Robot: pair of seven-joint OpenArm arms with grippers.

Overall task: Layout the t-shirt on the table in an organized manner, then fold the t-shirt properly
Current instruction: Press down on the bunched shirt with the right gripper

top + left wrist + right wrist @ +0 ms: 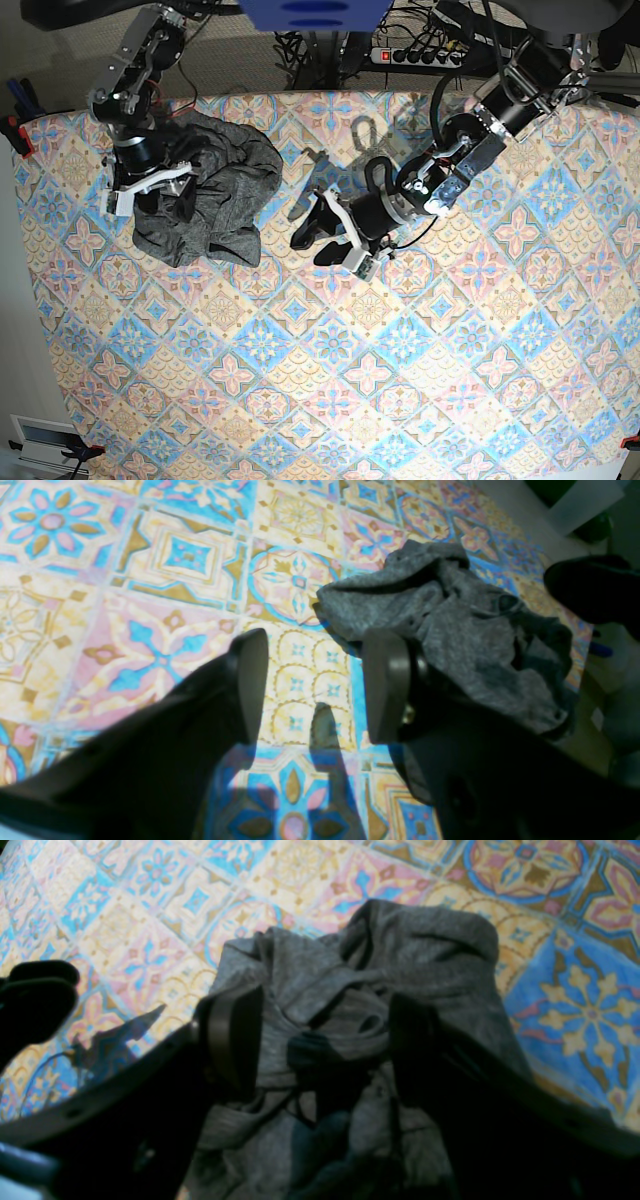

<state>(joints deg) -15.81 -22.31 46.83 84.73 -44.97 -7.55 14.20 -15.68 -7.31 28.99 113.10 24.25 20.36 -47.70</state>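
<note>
Right under the right gripper (320, 1040) — crumpled t-shirt (205, 195), bunched near the table (330, 400) edge; jaws spread wide, grasping nothing; left gripper (312, 685) parted over bare cloth just beside it — clearly farther off.

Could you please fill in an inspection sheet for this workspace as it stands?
Surface: table under tile-pattern cloth, flat.
Job's things: t-shirt crumpled in a heap, not laid out.
Clutter: nothing seen.
Grippers: right gripper open, over the t-shirt; left gripper open, over bare cloth beside the t-shirt, empty.
Cables: tangle and power strip beyond the table's side edge.
Surroundings: red clamps at the table's edges.
</note>
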